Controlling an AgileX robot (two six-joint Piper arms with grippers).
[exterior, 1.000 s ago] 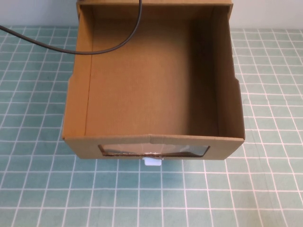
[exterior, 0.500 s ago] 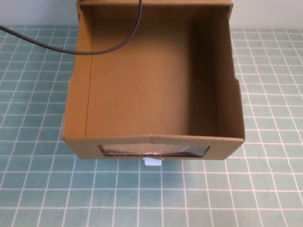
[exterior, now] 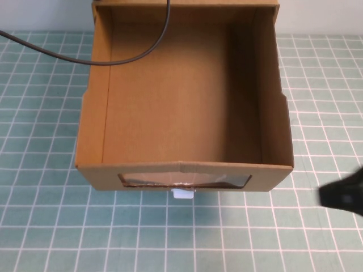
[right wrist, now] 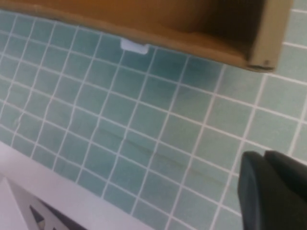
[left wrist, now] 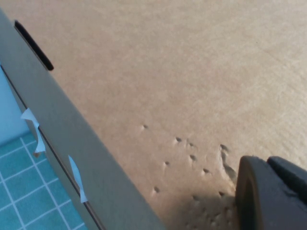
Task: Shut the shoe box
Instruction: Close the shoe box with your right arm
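Teal tiled cloth covers the desk [exterior: 51, 226], carrying the open shoe box [exterior: 184, 102]. Right hand [exterior: 343, 196] hovers near its front corner, grip unreadable. Left hand [left wrist: 271, 194] rests against cardboard, likewise unreadable.

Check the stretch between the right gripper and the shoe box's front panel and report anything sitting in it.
Nothing visible stands there. The right gripper is over the bare checked mat, off the front right corner of the shoe box. The left gripper is against plain cardboard, outside the high view.
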